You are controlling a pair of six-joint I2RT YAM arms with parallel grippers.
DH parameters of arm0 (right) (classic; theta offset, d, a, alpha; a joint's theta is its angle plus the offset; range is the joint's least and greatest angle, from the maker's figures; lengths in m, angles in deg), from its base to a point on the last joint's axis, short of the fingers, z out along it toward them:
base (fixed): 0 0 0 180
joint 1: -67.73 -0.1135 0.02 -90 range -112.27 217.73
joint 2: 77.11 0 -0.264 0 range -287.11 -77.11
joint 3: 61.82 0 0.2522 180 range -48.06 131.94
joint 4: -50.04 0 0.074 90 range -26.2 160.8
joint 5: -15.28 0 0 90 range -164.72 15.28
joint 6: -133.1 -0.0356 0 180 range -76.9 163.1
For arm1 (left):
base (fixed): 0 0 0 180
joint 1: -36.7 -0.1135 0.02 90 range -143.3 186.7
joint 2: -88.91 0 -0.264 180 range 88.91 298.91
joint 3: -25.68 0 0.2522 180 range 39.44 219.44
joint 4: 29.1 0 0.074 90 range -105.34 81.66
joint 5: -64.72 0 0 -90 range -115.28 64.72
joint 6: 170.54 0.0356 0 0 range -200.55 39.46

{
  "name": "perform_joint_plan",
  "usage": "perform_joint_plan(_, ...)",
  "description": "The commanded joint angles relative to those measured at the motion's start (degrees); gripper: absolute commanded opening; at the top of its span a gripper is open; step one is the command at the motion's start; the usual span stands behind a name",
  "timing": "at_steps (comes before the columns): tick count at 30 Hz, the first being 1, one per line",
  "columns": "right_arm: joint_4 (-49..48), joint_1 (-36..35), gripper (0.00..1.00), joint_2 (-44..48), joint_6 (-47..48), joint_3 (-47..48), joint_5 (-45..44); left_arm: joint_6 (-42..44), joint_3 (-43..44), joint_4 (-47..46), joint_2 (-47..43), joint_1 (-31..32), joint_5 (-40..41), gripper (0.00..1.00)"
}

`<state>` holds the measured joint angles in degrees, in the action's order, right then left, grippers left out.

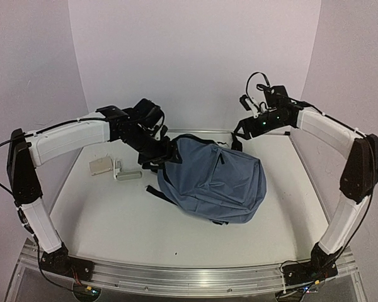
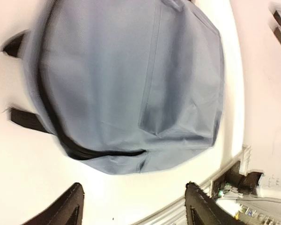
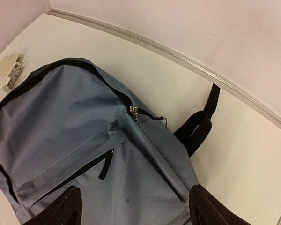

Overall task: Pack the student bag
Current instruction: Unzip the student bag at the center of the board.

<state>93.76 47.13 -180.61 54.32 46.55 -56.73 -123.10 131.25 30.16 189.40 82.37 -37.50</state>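
The student bag (image 1: pixel 214 179), a large blue-grey backpack with dark zippers, lies flat in the middle of the white table. My left gripper (image 1: pixel 169 156) hovers at its back left corner. In the left wrist view that gripper (image 2: pixel 136 208) is open with nothing between its fingers (image 2: pixel 68 206), and the bag (image 2: pixel 126 79) lies beyond them. My right gripper (image 1: pixel 239 133) hangs above the bag's back right corner. In the right wrist view it (image 3: pixel 133 211) is open over the bag's fabric (image 3: pixel 84 126), close to the zipper pull (image 3: pixel 133 111). A black strap (image 3: pixel 199 126) trails off to the right.
Two small white objects (image 1: pixel 104 167) (image 1: pixel 127 175) lie on the table left of the bag, also seen in the right wrist view (image 3: pixel 9 70). A metal rail (image 1: pixel 176 274) runs along the near table edge. Pale walls close in the back and sides.
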Motion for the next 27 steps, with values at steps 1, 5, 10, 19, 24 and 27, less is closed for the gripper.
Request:
perform_joint_plan(1,4.0,-0.2,0.79,4.9,-1.5,-7.9,1.6,3.0,1.7,7.2,0.2,-10.1,4.3,0.83)
perform_joint_plan(5,4.8,-0.2,0.8,9.0,-1.4,-13.9,1.5,4.9,0.0,10.1,0.3,-20.7,5.8,0.95)
perform_joint_plan(10,5.4,0.0,0.81,12.4,-1.1,-16.1,0.7,6.3,-3.0,10.3,2.4,-28.5,6.4,0.96)
perform_joint_plan(19,7.9,0.7,0.81,13.6,2.3,-16.0,0.1,19.3,-1.3,10.1,11.6,-33.3,1.2,0.98)
perform_joint_plan(24,9.5,1.1,0.81,13.8,4.8,-15.4,-1.0,21.6,2.4,9.2,16.4,-33.9,1.3,0.97)
perform_joint_plan(27,10.4,1.2,0.81,14.0,5.9,-14.9,-1.6,23.5,6.1,9.3,20.3,-34.2,0.6,0.97)
